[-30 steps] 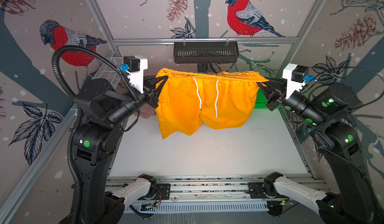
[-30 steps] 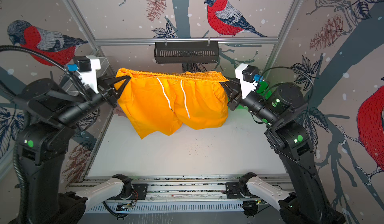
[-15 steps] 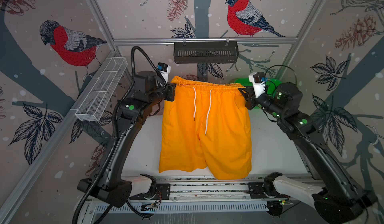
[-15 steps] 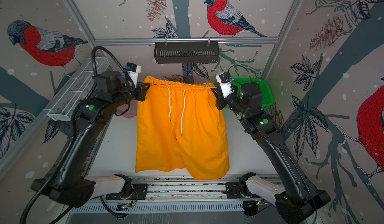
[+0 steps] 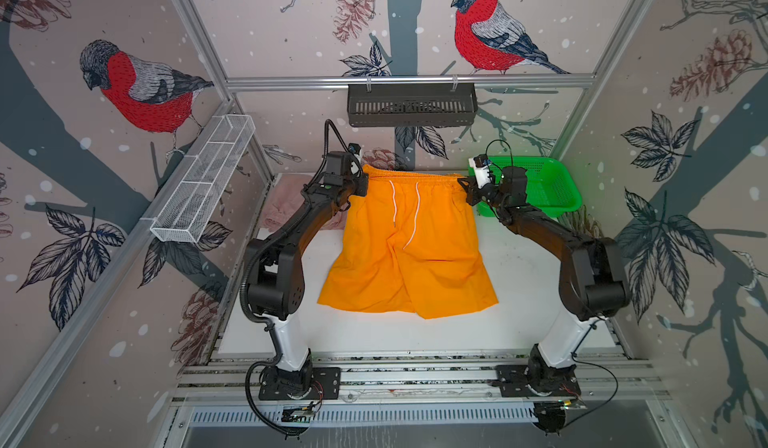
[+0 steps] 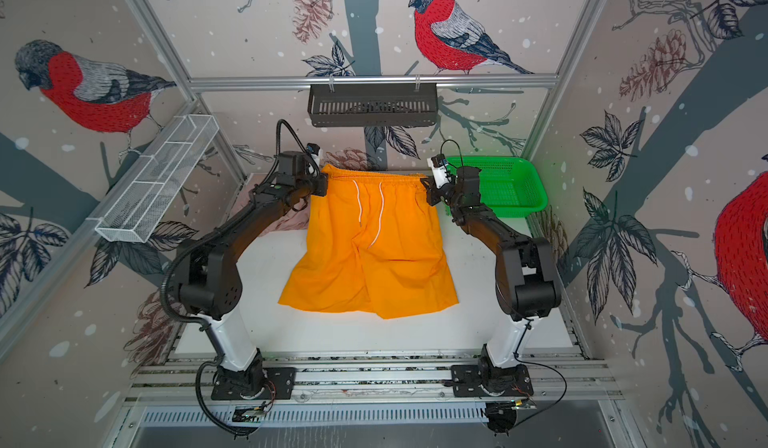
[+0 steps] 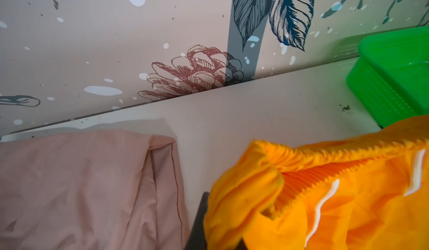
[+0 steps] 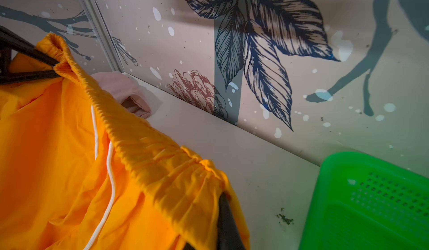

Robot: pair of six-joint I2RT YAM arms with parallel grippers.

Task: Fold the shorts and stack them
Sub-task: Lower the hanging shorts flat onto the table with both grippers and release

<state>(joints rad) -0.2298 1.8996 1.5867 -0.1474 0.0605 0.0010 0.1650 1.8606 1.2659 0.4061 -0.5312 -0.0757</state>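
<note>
The orange shorts [image 5: 407, 254] [image 6: 370, 258] are stretched between my two grippers at the back of the white table [image 5: 519, 325]. Their legs lie flat towards the front, white drawstrings up. My left gripper [image 5: 362, 184] [image 6: 323, 186] is shut on the waistband's left corner, and cloth bunches over its fingers [image 7: 199, 214]. At the right corner my right gripper [image 5: 463, 184] [image 6: 426, 186] is shut on the waistband, with one dark finger [image 8: 225, 218] showing through the cloth. The pink shorts [image 5: 286, 200] [image 7: 81, 186] [image 8: 120, 86] lie folded at the back left, partly behind the left arm.
A green mesh basket [image 5: 552, 188] [image 6: 511, 188] [image 8: 371, 202] stands at the back right, just behind the right gripper. A white wire basket [image 5: 203, 184] hangs on the left wall and a black one [image 5: 411, 105] on the back wall.
Both arms have carried the orange shorts from high up near the camera back and down. The legs now lie spread on the table, with the waistband still held at the far edge.
</note>
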